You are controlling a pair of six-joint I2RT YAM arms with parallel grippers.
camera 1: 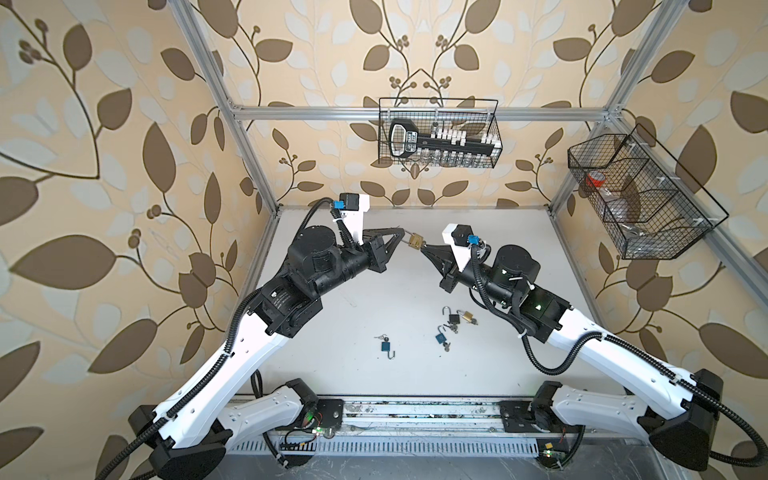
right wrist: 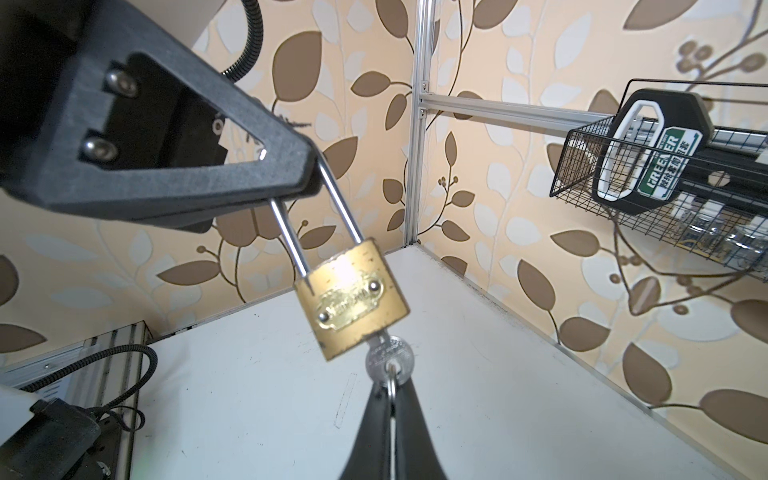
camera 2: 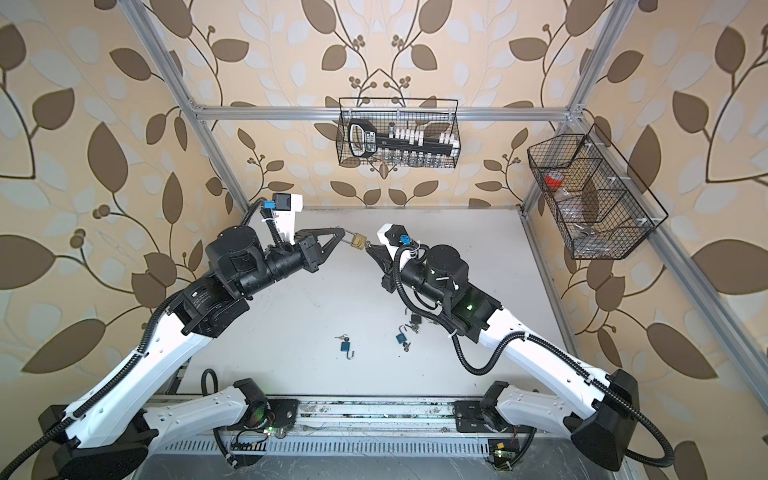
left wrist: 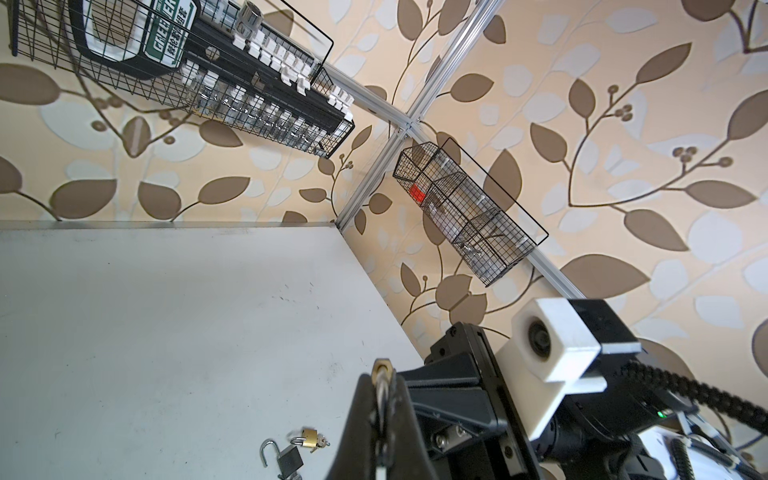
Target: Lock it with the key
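Here, a white table (camera 1: 332,270) stands within leaf-papered walls (camera 1: 104,166). Upper centre, a wire basket (camera 1: 383,124) holds a socket set (camera 1: 440,143). Mid-frame, left gripper (camera 1: 402,234) clamps the padlock (camera 1: 415,240); right gripper (camera 1: 423,248) is pinched on its key (right wrist: 388,359).

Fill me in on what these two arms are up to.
The arms hold a brass padlock in the air between them. The left gripper is shut on its shackle, whose two legs both reach the body. The right gripper is shut on the key, which sits in the keyhole, pinching it at its ring end. Whether it has been turned cannot be told. Other padlocks lie on the table below.
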